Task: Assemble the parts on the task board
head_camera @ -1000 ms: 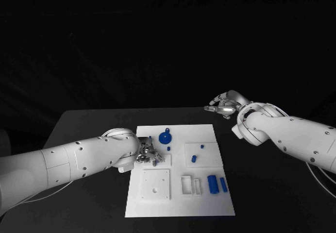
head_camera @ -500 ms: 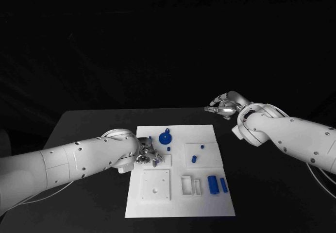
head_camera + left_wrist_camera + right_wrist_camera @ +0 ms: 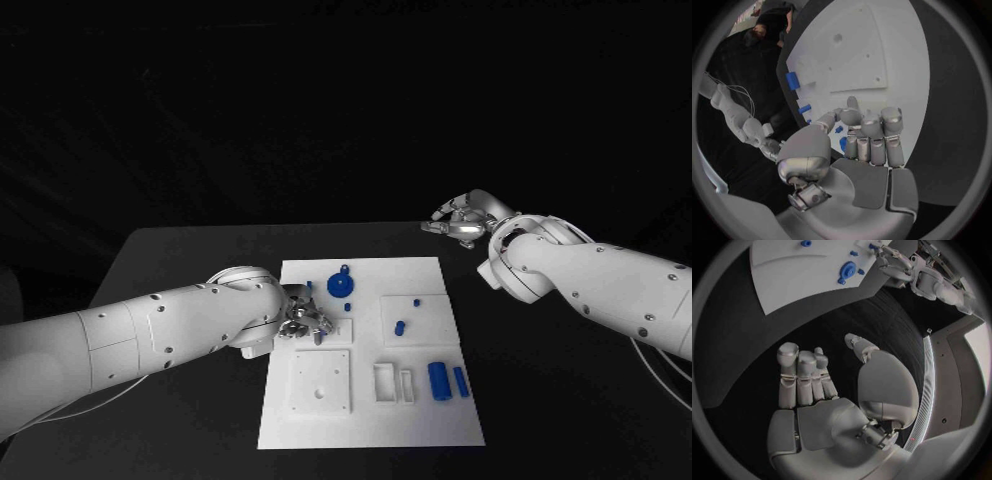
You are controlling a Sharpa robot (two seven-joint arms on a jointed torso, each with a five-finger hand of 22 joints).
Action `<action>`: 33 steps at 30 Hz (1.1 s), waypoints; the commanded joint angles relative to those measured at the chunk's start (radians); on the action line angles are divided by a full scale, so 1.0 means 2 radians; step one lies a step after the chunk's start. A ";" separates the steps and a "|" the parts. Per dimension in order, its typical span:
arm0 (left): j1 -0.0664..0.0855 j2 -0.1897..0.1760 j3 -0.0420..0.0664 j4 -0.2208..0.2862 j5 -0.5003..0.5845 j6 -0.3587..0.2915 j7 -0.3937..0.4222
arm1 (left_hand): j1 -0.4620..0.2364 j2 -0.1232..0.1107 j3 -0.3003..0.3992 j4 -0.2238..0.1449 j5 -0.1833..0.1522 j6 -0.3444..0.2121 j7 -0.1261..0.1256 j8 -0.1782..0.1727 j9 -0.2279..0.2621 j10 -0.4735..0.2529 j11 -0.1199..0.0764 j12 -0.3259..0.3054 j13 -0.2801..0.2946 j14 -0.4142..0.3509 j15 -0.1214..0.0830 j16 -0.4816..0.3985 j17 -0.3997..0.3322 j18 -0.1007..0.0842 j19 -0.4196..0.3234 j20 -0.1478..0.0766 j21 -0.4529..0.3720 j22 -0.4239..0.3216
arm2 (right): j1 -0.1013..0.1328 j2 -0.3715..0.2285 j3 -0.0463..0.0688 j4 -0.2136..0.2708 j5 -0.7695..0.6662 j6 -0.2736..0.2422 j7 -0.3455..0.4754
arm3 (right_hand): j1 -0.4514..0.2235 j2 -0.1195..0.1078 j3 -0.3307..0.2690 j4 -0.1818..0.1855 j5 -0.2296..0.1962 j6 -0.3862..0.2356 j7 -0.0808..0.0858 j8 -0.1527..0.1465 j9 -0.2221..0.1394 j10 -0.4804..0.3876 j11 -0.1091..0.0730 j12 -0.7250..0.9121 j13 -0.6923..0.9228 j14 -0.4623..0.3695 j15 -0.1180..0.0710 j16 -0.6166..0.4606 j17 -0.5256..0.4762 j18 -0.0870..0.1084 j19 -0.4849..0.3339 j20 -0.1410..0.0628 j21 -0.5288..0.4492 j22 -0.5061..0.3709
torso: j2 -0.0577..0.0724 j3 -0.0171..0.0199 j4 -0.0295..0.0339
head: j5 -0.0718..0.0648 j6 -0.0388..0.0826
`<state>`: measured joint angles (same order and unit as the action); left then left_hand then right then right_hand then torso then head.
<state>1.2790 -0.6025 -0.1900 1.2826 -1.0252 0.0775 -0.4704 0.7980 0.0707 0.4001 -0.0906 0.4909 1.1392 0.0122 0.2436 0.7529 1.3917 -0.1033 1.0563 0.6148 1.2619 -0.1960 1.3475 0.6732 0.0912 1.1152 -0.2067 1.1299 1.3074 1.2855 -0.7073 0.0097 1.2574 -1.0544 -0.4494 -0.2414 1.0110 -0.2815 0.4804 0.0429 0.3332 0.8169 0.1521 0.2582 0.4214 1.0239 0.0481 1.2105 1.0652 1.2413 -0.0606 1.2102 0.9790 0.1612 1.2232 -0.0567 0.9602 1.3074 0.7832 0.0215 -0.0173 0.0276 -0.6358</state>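
— Contents of the desk [image 3: 188, 250]?
— Task board [image 3: 368, 420], white, at the middle of the black surface. On it: a blue round part [image 3: 339, 284] near the far edge; two small blue parts [image 3: 400, 326] on a raised white square; two blue cylinders [image 3: 437, 381] beside a white slotted holder [image 3: 392, 381]; a white square plate with holes [image 3: 320, 379] on the near left.
— Left robot hand [image 3: 304, 318]?
— Over the board's left edge, just beside the square plate, fingers curled together; whether it holds anything, cannot tell.
— Right robot hand [image 3: 462, 220]?
— Well apart from the board, past the desk's far right corner; fingers [image 3: 801, 380] bent in, palm bare, holding nothing.
— Obstructions?
— Left arm covers the board's left margin.
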 commanded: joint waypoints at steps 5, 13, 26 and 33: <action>-0.001 -0.004 0.018 0.003 -0.002 0.010 0.007 | 0.008 0.013 0.089 -0.090 -0.025 -0.011 0.007 -0.004 -0.001 0.000 0.007 -0.004 -0.001 0.005 0.001 -0.006 0.002 0.014 -0.005 -0.030 0.001 0.004 | -0.001 -0.001 0.000 0.000 -0.001 0.008 0.005 | -0.002 0.000 0.000 0.004 0.002 0.001 0.004 0.003 -0.001 -0.002 -0.001 0.002 -0.001 -0.001 -0.002 0.001 -0.001 0.050 -0.001 -0.004 -0.002 0.008 | 0.000 -0.0007 0.0000 | -0.002 0.002; 0.000 -0.006 0.025 0.005 -0.001 0.018 0.010 | 0.009 0.014 0.090 -0.090 -0.029 -0.011 0.007 -0.004 -0.002 0.000 0.008 -0.005 -0.001 0.005 0.001 -0.006 0.003 0.014 -0.006 -0.029 0.001 0.004 | -0.001 0.000 0.000 -0.001 -0.001 0.008 0.006 | -0.002 0.000 0.000 0.005 0.002 0.000 0.004 0.003 -0.001 -0.002 -0.001 0.003 -0.001 -0.001 -0.002 0.001 -0.001 0.050 -0.001 -0.004 -0.002 0.008 | 0.000 -0.0004 0.0006 | 0.000 0.002; 0.004 0.005 0.026 -0.024 0.020 0.113 0.012 | 0.012 0.018 0.091 -0.091 -0.053 -0.015 0.010 -0.008 -0.001 -0.005 0.011 -0.004 0.000 -0.001 0.005 -0.008 0.005 0.010 -0.016 -0.026 0.000 0.006 | -0.002 0.000 0.000 -0.001 0.001 0.010 0.006 | -0.002 0.000 0.000 0.005 0.002 0.000 0.004 0.003 -0.001 -0.003 -0.001 0.003 -0.001 -0.001 -0.002 0.001 -0.001 0.050 -0.001 -0.004 -0.002 0.008 | 0.000 -0.0003 0.0001 | 0.000 -0.001; 0.010 0.018 0.026 -0.055 0.035 0.135 0.011 | 0.015 0.022 0.092 -0.091 -0.068 -0.014 0.010 -0.006 0.003 -0.009 0.011 -0.003 0.001 -0.004 0.005 -0.008 0.008 0.009 -0.021 -0.025 0.000 0.006 | -0.002 0.003 0.000 -0.002 0.001 0.010 0.007 | -0.002 0.000 -0.001 0.005 0.002 0.000 0.004 0.003 -0.001 -0.003 -0.001 0.003 -0.001 -0.001 -0.002 0.001 -0.001 0.050 -0.001 -0.004 -0.002 0.008 | 0.000 -0.0001 -0.0008 | 0.002 -0.001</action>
<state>1.2960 -0.5728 -0.1386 1.1806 -0.9925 0.2779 -0.4569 0.8083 0.0846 0.4224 -0.1131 0.3588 1.1210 0.0304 0.2315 0.7581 1.3791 -0.0838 1.0521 0.6155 1.2589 -0.1868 1.3359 0.6880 0.0902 1.0789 -0.1931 1.1299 1.3079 1.2824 -0.7025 0.0098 1.2534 -1.0528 -0.4431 -0.2394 1.0110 -0.2815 0.4804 0.0483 0.3331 0.8175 0.1555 0.2582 0.4214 1.0239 0.0482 1.2100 1.0645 1.2412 -0.0605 1.2102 0.9790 0.1612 1.2217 -0.0552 0.9602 1.3081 0.7832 0.0208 -0.0177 0.0291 -0.6377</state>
